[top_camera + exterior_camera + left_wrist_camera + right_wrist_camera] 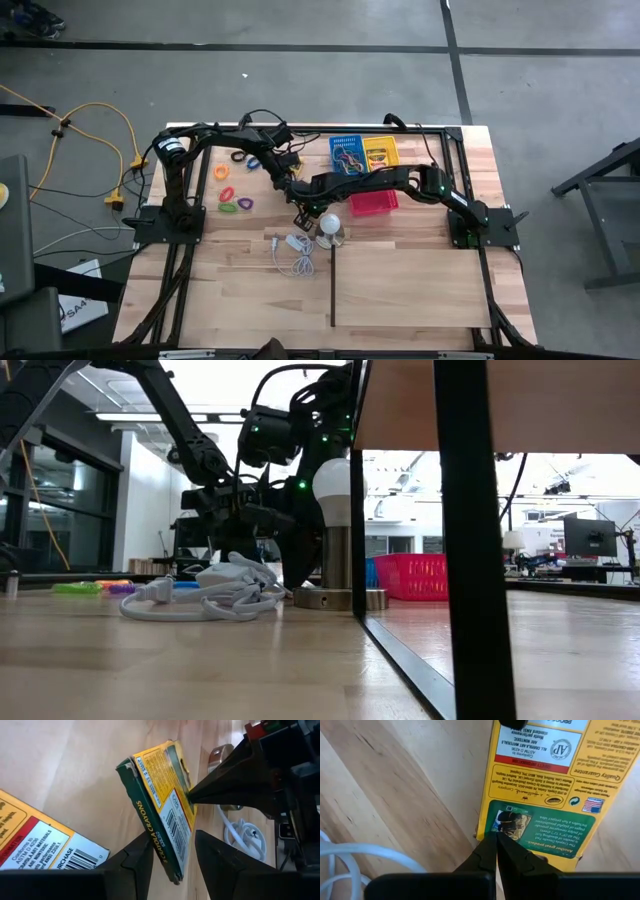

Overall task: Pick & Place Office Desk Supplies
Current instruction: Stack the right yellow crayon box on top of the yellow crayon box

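Two-arm handling of a crayon packet [162,815], a yellow-and-green box seen in both wrist views. The left end effector [172,857] has its two fingers set narrowly either side of the packet's lower edge, not yet holding it as it sits tilted on edge over the wooden bench [400,280]; the fingers are still part open and have yet to close. The right end effector [495,851] has its fingertips pressed together to a point, resting against the packet's green panel and gripping nothing. A second packet [35,840] lies flat just beside the tilted one. In the high view both end effectors meet just beyond the white bulb [330,222], with the coiled cord [292,255] just beside it; the red basket [373,203], blue basket [347,152] and yellow basket [380,152] stand near the bulb, the coloured rings [233,190] well apart from it. Step in hand: picking or steadying the packet. The next move calls for a secure hold, then carriage to a basket.
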`<state>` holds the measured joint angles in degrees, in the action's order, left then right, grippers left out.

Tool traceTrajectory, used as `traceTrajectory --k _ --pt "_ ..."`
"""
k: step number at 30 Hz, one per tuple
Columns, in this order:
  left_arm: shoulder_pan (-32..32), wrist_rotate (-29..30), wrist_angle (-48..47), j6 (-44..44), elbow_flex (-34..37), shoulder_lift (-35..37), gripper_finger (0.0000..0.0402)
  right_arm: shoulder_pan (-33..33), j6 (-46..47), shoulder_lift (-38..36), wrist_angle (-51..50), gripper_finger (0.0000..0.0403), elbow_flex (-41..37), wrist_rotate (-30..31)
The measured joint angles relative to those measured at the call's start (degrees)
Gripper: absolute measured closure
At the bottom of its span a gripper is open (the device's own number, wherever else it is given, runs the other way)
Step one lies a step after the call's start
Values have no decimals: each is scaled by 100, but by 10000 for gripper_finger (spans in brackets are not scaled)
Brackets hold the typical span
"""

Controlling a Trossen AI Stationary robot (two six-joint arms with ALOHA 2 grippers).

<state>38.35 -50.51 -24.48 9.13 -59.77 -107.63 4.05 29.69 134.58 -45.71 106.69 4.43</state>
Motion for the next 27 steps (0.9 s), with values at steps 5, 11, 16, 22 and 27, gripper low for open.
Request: traceTrajectory --k 5,11,16,22,27 --pt "-68 -163 104 -17 0 0 261 -6 -15 0 -4 401 0 11" --pt "-70 -209 142 -17 0 0 272 -25 -15 0 -4 401 -2 61" --pt "-70 -227 193 -25 0 0 307 -37 -15 2 -4 401 -2 116" --pt "-40 -530 300 -151 -2 0 339 -37 -15 4 17 401 -2 117" --pt "-29 -550 309 -168 -2 0 343 -37 -15 7 26 401 -2 122"
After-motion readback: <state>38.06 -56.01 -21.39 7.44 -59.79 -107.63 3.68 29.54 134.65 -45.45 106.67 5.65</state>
